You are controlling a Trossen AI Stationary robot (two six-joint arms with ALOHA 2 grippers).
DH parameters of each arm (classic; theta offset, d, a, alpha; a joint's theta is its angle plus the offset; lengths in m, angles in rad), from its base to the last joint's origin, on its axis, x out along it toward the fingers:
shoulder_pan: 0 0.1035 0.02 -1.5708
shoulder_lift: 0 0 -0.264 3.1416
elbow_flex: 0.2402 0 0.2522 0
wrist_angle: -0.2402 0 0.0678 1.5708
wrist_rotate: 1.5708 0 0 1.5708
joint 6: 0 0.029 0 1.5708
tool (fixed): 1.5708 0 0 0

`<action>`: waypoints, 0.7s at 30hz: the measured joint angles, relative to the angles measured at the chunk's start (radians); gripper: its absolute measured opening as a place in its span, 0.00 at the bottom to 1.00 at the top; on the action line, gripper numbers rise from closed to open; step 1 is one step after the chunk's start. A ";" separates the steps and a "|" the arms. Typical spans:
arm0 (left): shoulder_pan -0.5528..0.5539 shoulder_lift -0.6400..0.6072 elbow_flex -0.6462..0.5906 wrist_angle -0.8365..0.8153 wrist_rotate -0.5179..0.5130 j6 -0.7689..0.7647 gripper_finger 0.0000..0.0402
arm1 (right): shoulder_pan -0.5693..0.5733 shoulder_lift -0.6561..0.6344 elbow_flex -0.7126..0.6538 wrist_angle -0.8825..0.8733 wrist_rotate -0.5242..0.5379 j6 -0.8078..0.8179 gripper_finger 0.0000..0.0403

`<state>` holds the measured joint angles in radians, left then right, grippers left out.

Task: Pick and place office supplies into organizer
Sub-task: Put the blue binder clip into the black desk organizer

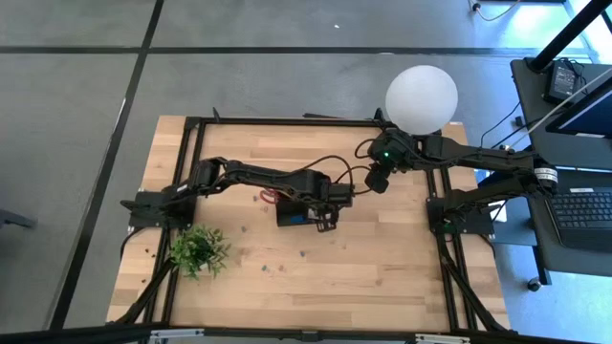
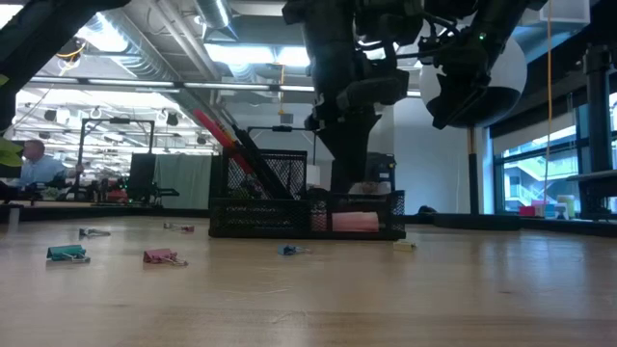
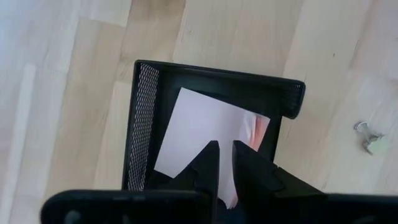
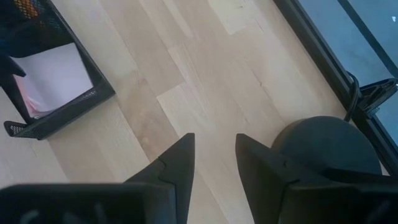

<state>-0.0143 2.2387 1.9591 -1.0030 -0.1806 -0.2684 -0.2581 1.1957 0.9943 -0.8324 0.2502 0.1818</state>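
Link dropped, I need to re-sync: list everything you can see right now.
organizer: one, black mesh, table centre.
sticky-note pad: one, pink, lying in an organizer compartment.
scissors: one, red-handled, standing tilted in the organizer.
binder clips: several, teal, pink, blue, loose on the table.
potted plant: one, green, near-left of the table.
lamp: one, white globe, far-right corner.
person: one, seated far behind.
left gripper: over the pad, fingers slightly apart.
right gripper: open, empty, beside the lamp base.
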 joint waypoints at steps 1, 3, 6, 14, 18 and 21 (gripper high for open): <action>0.000 0.000 0.000 0.002 0.002 -0.001 0.10 | 0.000 0.000 0.000 0.000 0.000 0.000 0.30; 0.000 0.000 0.011 -0.007 0.022 0.005 0.10 | 0.000 0.000 0.000 0.000 0.000 -0.001 0.30; 0.000 -0.015 0.035 -0.010 0.049 0.025 0.09 | 0.000 0.000 0.000 0.001 0.000 -0.001 0.30; 0.002 -0.141 0.062 -0.076 0.045 0.080 0.11 | 0.000 0.000 0.000 0.002 0.000 -0.002 0.30; 0.002 -0.201 0.062 -0.156 0.092 0.106 0.14 | 0.000 0.000 0.000 -0.001 0.000 -0.002 0.30; -0.005 -0.222 0.063 -0.229 0.132 0.106 0.19 | 0.000 0.000 0.000 -0.001 0.001 -0.003 0.30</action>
<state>-0.0190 2.0169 2.0216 -1.2317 -0.0489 -0.1619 -0.2577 1.1957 0.9946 -0.8330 0.2508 0.1791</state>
